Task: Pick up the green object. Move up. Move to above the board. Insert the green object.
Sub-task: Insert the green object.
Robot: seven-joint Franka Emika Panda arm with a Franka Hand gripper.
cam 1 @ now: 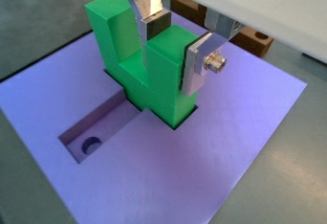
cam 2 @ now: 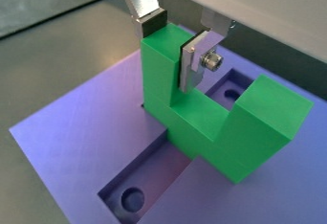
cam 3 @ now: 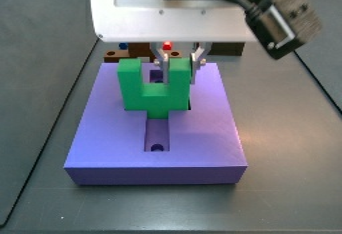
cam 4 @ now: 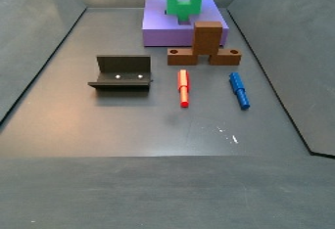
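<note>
The green object (cam 1: 147, 70) stands upright in the cross-shaped recess of the purple-blue board (cam 1: 217, 161), prongs pointing up. It shows in the other wrist view (cam 2: 217, 123) and in both side views (cam 3: 140, 83) (cam 4: 183, 0). My gripper (cam 1: 177, 48) straddles one prong near its top, with a finger on each side, shut on it. The gripper also shows in the other wrist view (cam 2: 173, 46) and from the side (cam 3: 178, 63). The free arm of the recess (cam 1: 96, 132) has a small round hole. The board also shows in the other views (cam 2: 76, 142) (cam 3: 201, 128) (cam 4: 164, 27).
A brown block (cam 4: 207, 45) sits a little way off the board's near edge; it also shows in a wrist view (cam 1: 253, 41). A thin red bar (cam 4: 183, 86) and a blue bar (cam 4: 238, 88) lie on the floor. The dark fixture (cam 4: 120, 73) stands to their left.
</note>
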